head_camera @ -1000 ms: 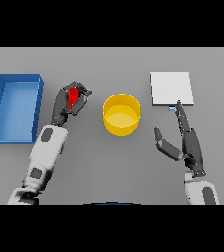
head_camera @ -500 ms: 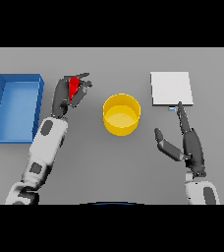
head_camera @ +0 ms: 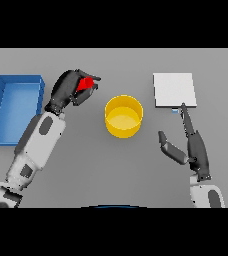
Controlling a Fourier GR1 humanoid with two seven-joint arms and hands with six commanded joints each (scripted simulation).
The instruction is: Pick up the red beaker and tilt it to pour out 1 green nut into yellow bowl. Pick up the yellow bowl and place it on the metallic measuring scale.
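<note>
nearest the robot, the right hand is held idle above the grey table with fingers straight and thumb spread, its fingertip reaching toward the near edge of the metallic measuring scale; in the middle, the yellow bowl is standing upright, apart from both hands, and no green nut is showing inside it; further back on the left, the left hand is curling round the red beaker, just beside a blue tray; judging by this, the pouring step is underway, and the next move is calling for carrying the beaker over the bowl's rim and tipping it gently.
</note>
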